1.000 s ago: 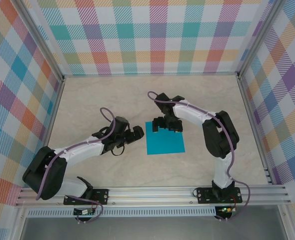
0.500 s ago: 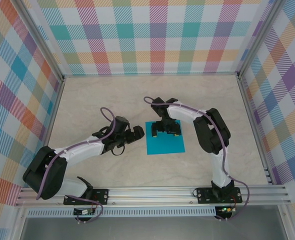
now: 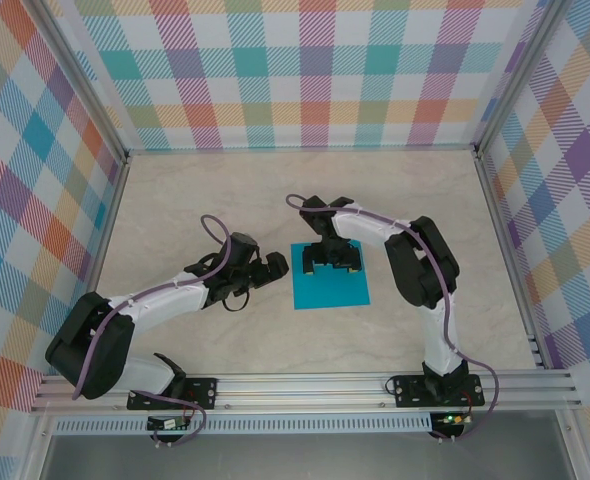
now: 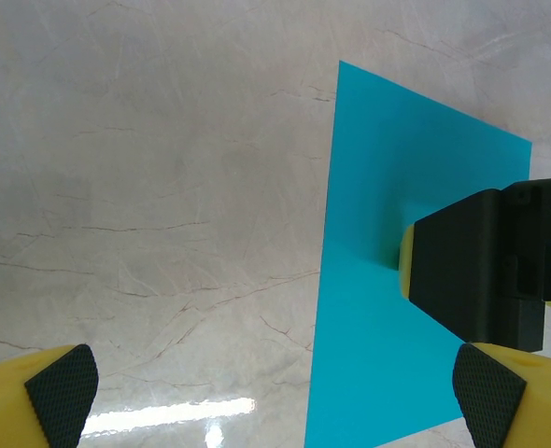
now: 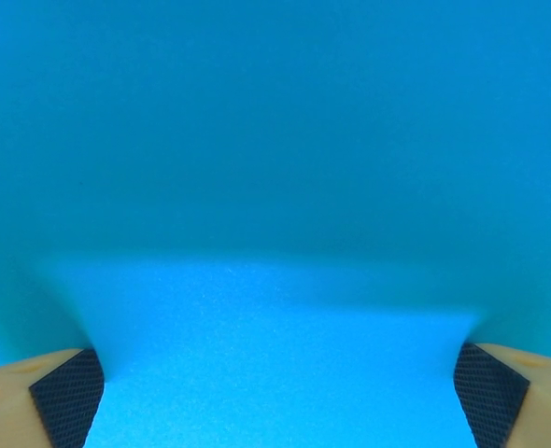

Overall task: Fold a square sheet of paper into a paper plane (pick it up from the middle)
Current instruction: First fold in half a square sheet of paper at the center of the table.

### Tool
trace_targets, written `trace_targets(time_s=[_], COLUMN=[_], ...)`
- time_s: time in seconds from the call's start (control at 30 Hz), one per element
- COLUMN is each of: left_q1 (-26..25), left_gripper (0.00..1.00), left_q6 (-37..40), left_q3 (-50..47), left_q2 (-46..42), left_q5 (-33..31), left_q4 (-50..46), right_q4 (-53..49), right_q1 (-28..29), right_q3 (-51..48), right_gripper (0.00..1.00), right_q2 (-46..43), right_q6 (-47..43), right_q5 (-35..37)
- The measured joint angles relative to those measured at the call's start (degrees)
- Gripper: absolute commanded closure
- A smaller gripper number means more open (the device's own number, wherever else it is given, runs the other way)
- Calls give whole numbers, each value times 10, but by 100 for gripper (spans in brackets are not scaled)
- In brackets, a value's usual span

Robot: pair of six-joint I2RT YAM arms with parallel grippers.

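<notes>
Right gripper [image 3: 332, 266] — jaws spread wide, empty — sits on the square sheet of paper [image 3: 331, 292]; left gripper [image 3: 278, 264] gapes empty.

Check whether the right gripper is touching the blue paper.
Touching. The right wrist view shows the right gripper open, its pads pressed onto the square sheet of paper, no gap.
</notes>
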Motion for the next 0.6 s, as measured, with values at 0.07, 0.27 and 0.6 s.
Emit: trace_targets(time_s=[0.07, 0.27, 0.6], left_q1=[0, 0, 0], left_gripper=[0, 0, 0], left_q6=[0, 0, 0], left_q3=[0, 0, 0], left_q2=[0, 0, 0], left_q5=[0, 0, 0], left_q4=[-3, -10, -10], right_q4=[-4, -11, -8], right_q1=[1, 1, 1], right_q3=[5, 11, 7], right_gripper=[0, 0, 4], right_q2=[3, 8, 8], right_q6=[0, -1, 1], right_q5=[-2, -4, -3])
